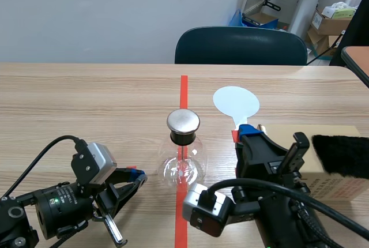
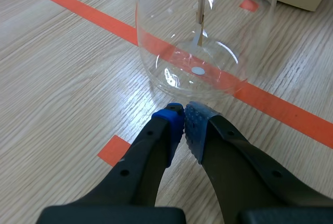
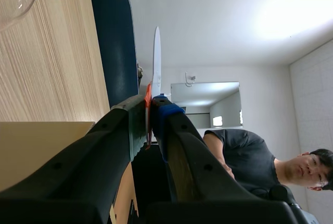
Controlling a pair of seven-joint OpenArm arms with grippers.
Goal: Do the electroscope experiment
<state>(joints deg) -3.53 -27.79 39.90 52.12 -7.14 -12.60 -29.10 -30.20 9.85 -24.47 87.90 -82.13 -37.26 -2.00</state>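
- Electroscope flask (image 1: 183, 166), clear glass with a round metal cap (image 1: 183, 121), stood upright on the orange tape line (image 1: 184, 86); a thin rod (image 2: 202, 0) hung inside it.
- Left gripper (image 2: 183, 115) lay low at the flask's left, fingers closed together on nothing, pads just beside the flask's base; contact could not be confirmed.
- Right gripper (image 3: 150, 110) sat at the flask's right, clamped on the orange stem of a white disc paddle (image 1: 236, 102); the disc stood beyond and right of the flask, apart from the cap.
- Cardboard box (image 1: 337, 173) lay farther right of the flask, carrying a black furry cloth (image 1: 341, 156); the right arm partly covered the box.
- Dark chair (image 1: 241, 46) stood beyond the flask, well apart.
- Person (image 3: 250, 156) appeared behind the paddle in the right wrist view.
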